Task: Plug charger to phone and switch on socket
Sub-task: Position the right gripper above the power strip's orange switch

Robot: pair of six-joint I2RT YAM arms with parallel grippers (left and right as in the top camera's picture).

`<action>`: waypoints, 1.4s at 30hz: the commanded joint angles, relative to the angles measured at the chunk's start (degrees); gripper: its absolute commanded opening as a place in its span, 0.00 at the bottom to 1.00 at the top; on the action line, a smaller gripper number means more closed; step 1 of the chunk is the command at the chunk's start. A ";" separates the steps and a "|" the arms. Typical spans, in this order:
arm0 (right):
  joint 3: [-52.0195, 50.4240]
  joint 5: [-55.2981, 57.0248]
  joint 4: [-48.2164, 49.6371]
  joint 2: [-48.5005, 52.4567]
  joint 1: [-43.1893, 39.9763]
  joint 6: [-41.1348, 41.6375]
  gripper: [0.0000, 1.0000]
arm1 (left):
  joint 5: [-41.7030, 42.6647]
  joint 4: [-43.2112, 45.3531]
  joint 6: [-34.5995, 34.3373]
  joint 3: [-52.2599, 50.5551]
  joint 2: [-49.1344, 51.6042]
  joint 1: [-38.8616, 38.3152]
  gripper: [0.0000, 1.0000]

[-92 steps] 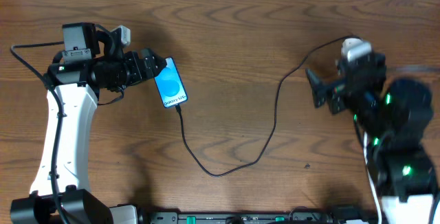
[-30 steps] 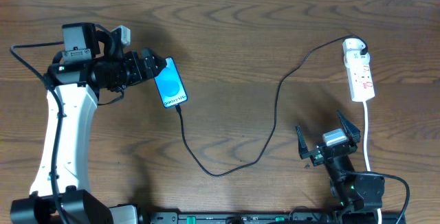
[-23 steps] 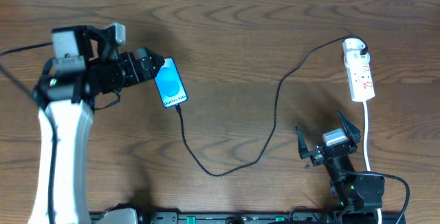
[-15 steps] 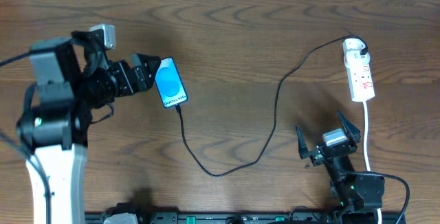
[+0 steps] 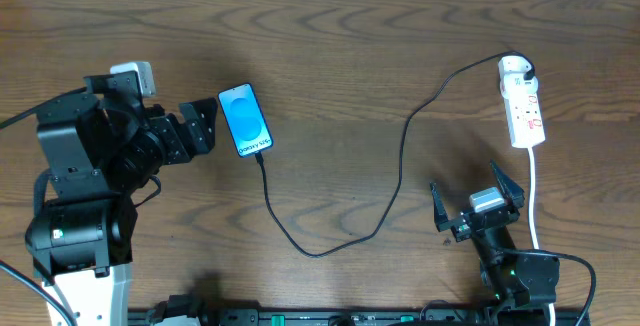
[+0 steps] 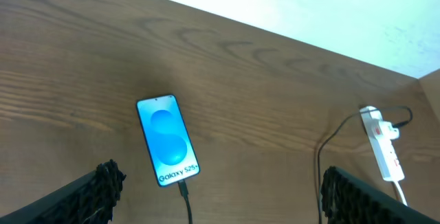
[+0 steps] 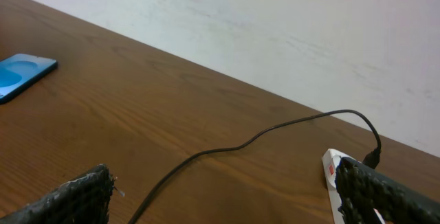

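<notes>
Across the wooden table [image 5: 330,56], your left gripper [image 5: 206,127] has just backed off the phone [image 5: 246,121] at upper left, jaws wide and empty. Your right gripper [image 5: 466,184] waits at lower right, also spread wide and holding nothing. The socket [image 5: 525,106] lies at upper right, and the charger [image 5: 402,156] runs from it to the phone's lower edge. It looks plugged in, but I can't read the switch.

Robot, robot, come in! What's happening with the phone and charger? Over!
Left gripper open, empty, beside phone. Right gripper open, empty, short of socket. Charger meets phone's bottom edge, looks plugged in. Nothing blocking.
</notes>
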 commanded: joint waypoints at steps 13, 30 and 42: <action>-0.07 -0.37 -0.33 -0.35 -0.46 0.79 0.99 | -1.18 0.07 1.18 0.00 2.14 0.24 0.94; 2.43 7.61 2.62 1.42 -0.57 6.93 0.99 | -1.42 0.04 1.18 0.00 3.85 0.24 0.94; 33.46 6.67 -16.50 36.20 -4.85 12.41 0.99 | -1.42 0.04 1.18 0.00 3.85 0.24 0.94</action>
